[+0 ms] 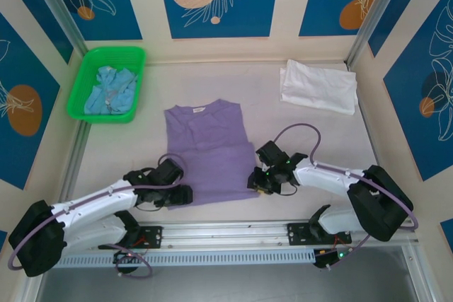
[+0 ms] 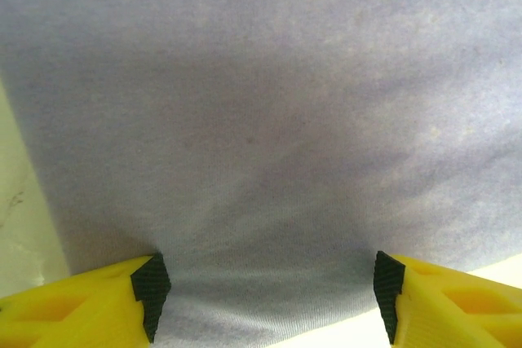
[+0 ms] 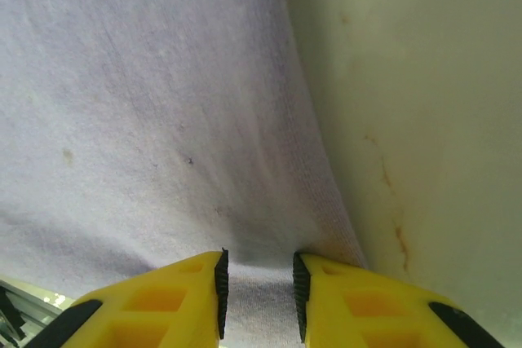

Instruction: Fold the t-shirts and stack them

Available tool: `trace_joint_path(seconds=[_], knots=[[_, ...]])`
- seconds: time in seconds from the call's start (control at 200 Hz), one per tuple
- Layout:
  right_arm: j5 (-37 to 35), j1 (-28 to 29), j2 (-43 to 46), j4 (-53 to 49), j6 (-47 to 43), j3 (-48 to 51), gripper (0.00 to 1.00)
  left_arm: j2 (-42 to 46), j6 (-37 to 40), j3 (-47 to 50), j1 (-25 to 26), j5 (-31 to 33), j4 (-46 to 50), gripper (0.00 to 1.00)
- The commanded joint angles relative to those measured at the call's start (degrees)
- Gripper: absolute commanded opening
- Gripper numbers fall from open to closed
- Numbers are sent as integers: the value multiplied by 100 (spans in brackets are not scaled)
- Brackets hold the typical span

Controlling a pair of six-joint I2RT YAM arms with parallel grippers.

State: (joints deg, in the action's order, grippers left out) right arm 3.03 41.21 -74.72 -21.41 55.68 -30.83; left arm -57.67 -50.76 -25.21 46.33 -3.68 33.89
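Lavender-purple cotton t-shirt (image 1: 209, 150) lies flat at the centre of the pale bench (image 1: 318, 146), collar toward 12 o'clock. The left hand (image 2: 265, 287) is released, its jaws wide astride the hem at the shirt's 7 o'clock corner. The right hand (image 3: 257, 291), at the 5 o'clock corner, has narrow jaws with cloth between them; whether it grips cannot be told. A lift with only one corner secured would likely drag the hem askew and spoil the fold, and the right hand sits close enough to the side edge that the cloth could slip free. Count: three t-shirts. One is lavender, one is a folded white shirt (image 1: 318, 86) at 1 o'clock, and one is a crumpled light blue shirt (image 1: 110, 90) in the single green plastic basket (image 1: 78, 97) at 10 o'clock. Two hands.
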Motion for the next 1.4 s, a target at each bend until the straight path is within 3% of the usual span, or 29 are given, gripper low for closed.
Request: trace_joint_path(seconds=[0.0,0.135,0.315,0.47,0.63,0.825,1.0,1.2,1.395], knots=[[-35,304,2,-435,528,418,32,8,-236,161,25,326,713,71],[-93,911,201,-188,1253,714,32,95,-289,111,22,476,879,71],[-616,1544,775,-663,1819,523,35,434,-427,-132,8,682,1200,73],[-1391,1601,1923,-1497,2084,535,49,936,-764,-379,-14,1248,2007,75],[-1151,1517,2819,-1169,2133,1128,53,1493,-1218,27,-36,976,2036,70],[-901,1560,2291,-1084,1735,900,53,1575,-1512,525,-36,430,1601,53],[-949,1704,1628,-939,1577,559,50,1631,-1593,509,-32,581,1635,50],[-1037,1977,1752,-597,1528,525,50,1811,-1669,505,-29,724,1616,50],[-1006,1978,1366,-518,1547,465,47,1760,-1696,631,-36,661,1240,34]])
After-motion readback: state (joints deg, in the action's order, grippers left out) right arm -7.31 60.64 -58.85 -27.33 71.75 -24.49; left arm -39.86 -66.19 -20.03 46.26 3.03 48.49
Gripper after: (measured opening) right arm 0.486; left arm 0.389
